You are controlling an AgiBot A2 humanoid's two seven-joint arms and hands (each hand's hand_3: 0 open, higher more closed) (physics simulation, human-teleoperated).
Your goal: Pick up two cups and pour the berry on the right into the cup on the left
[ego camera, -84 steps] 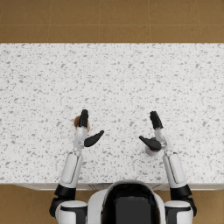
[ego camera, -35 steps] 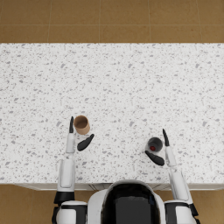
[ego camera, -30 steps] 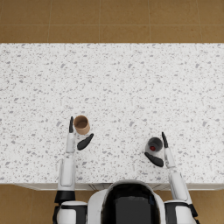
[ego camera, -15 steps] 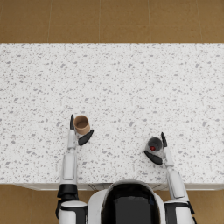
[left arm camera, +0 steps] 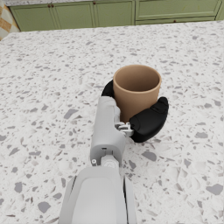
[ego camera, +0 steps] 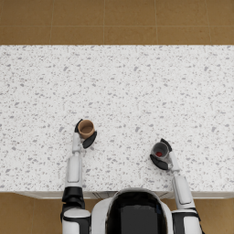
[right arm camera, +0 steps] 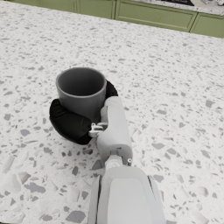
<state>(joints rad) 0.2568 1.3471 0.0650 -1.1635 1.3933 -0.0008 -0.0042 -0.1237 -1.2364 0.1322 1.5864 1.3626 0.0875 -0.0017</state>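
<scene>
A tan cup stands upright on the speckled counter, left of centre. My left hand wraps around it, fingers closed on its wall. Its inside looks empty. To the right, near the counter's front, a grey cup stands upright with a red berry showing inside in the head view. My right hand grips this cup, fingers curled round its side. The right wrist view does not show the berry.
The white terrazzo counter stretches wide behind both cups. Its front edge runs close to my arms. Green cabinet fronts stand beyond the counter's far side, over a brown tiled floor.
My left hand moved outward to the left and my right hand drew back toward me, uncovering the cups, then both closed on them. Over the last second each hand's fingers have tightened around its cup. The cups have not moved.
</scene>
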